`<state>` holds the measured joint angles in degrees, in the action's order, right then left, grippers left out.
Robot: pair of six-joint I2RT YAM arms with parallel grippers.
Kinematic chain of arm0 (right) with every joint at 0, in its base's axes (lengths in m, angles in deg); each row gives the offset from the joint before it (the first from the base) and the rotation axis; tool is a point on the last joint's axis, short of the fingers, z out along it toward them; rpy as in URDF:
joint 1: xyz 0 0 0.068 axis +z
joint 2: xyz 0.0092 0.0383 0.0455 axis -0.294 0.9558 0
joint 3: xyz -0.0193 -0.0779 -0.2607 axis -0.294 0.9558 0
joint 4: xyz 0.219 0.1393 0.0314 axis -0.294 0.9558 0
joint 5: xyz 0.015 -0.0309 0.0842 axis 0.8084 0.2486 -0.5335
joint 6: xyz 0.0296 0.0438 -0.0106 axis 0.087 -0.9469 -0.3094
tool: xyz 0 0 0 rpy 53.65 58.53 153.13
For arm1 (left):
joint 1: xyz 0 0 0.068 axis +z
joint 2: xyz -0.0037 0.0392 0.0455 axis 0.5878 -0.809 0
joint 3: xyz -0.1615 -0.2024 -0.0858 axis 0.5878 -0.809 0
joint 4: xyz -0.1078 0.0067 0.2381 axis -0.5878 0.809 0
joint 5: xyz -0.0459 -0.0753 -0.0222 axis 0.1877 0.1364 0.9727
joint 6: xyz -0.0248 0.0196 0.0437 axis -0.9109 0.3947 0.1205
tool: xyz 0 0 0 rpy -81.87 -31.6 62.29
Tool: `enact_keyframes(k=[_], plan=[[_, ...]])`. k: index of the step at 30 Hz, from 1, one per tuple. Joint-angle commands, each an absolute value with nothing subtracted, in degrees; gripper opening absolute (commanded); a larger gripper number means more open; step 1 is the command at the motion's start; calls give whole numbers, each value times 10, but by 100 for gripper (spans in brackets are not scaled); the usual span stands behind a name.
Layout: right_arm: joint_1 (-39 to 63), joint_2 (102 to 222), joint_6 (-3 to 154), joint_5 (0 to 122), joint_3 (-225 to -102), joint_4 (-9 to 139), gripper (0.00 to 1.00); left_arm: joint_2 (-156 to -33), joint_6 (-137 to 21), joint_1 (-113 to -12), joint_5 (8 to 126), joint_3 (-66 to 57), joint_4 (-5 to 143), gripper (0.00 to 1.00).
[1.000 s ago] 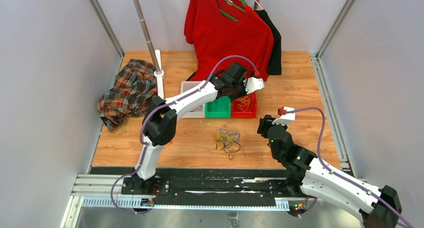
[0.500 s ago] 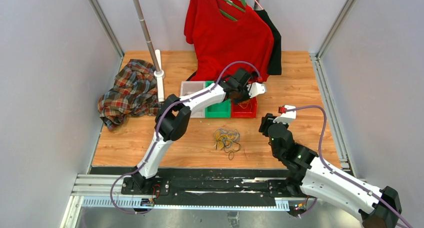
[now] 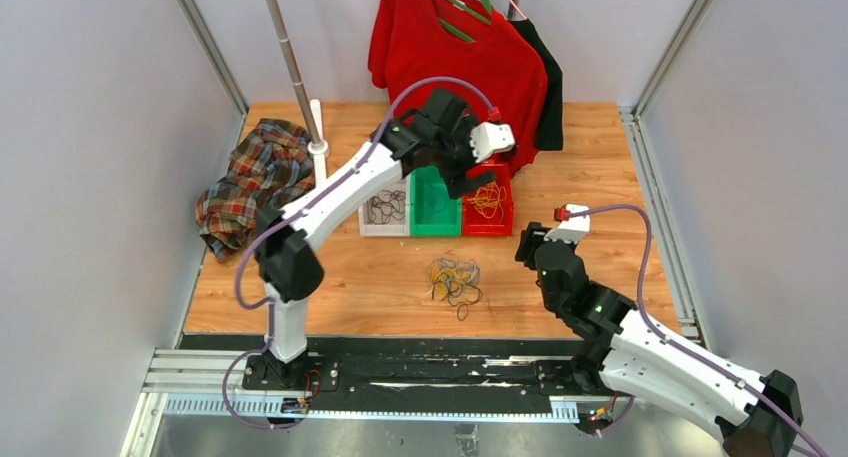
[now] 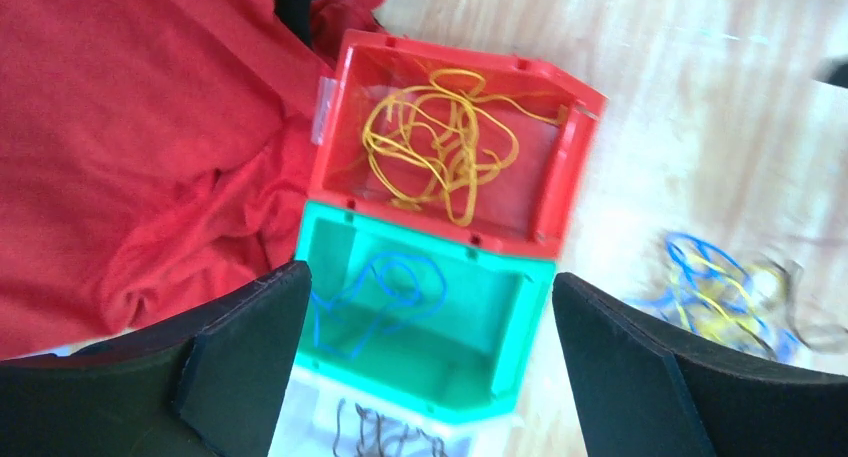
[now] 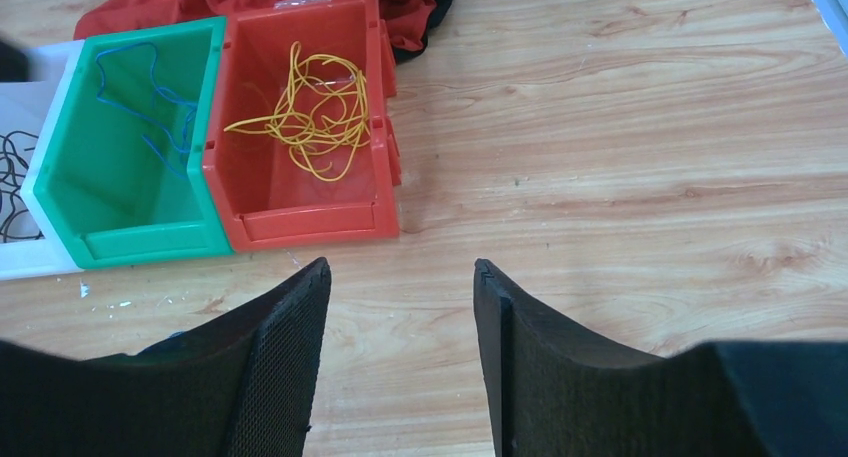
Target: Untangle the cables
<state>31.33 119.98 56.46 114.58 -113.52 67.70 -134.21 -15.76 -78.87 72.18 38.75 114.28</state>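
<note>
My left gripper [image 4: 430, 282] is spread wide and holds nothing. It hangs above the red plastic bin [image 4: 570, 167] with the yellow cables [image 4: 440, 147] inside. My right gripper [image 5: 398, 277] is open and empty. The tangled pile of thin cables [image 3: 453, 279] lies by the near edge of the wooden table [image 3: 600, 177].

The top view is lit brightly and evenly from above, and only faint, soft-edged shadows are cast on the desk [image 3: 600, 177]. The left wrist view is blurred throughout: the loose cables [image 4: 725, 292] near its right edge are smeared, and the wood around them is washed pale by glare. The right wrist view is sharp, with the wood grain crisply rendered and a soft shadow thrown just right of the red bin [image 5: 310, 222]. The fingers [image 5: 270, 377] of the right claw [image 5: 400, 264] are rendered very dark in the foreground.
</note>
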Motion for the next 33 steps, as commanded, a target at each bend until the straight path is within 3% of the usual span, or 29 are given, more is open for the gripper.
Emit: enact_keyframes(k=[1, 4, 9, 15, 19, 26, 31, 33], plan=[[306, 1212, 573, 1124, -1159, 686, 55, -1247, -171, -791, 788, 304, 1212, 96], [305, 1222, 572, 1111, -1162, 687, 56, -1202, -188, -791, 851, 201, 1212, 93], [305, 1224, 565, 1100, -1157, 698, 56, -1189, -208, -794, 922, 93, 1209, 79], [303, 1222, 560, 1085, -1144, 699, 55, -1195, -202, -813, 974, 30, 1161, 77], [301, 1230, 560, 1087, -1147, 701, 55, -1209, -181, -833, 974, 11, 1147, 77], [292, 1243, 565, 1088, -1161, 710, 52, -1228, -194, -836, 924, -16, 1039, 68], [287, 1241, 565, 1084, -1162, 710, 49, -1235, -165, -836, 885, -19, 1007, 53], [285, 1241, 566, 1083, -1162, 711, 47, -1234, -162, -836, 897, -20, 1011, 39]])
